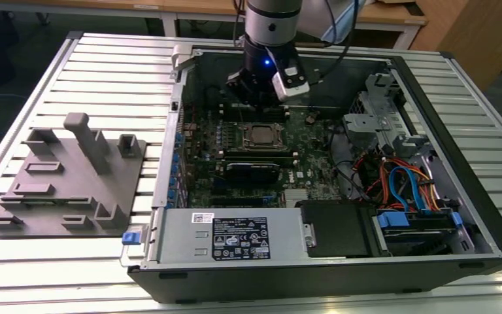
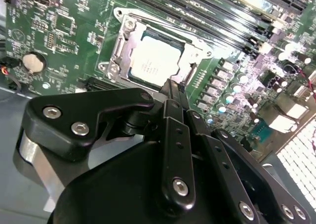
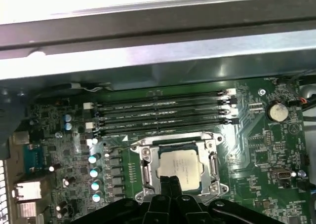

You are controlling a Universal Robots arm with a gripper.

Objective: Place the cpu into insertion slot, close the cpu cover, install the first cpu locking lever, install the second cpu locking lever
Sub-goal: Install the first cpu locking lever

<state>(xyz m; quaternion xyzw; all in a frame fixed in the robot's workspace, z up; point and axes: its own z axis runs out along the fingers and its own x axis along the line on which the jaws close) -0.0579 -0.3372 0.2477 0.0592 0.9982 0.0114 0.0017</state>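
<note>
The gripper (image 3: 171,180), jaws pressed together on nothing, is hovering by the cover (image 3: 213,160) lying flat over the seated chip (image 3: 180,165), likely forming one pushing tip.

Grey fixture (image 1: 59,196) on slatted table (image 1: 59,275); memory sticks (image 3: 163,118); coin cell (image 3: 276,111).
</note>
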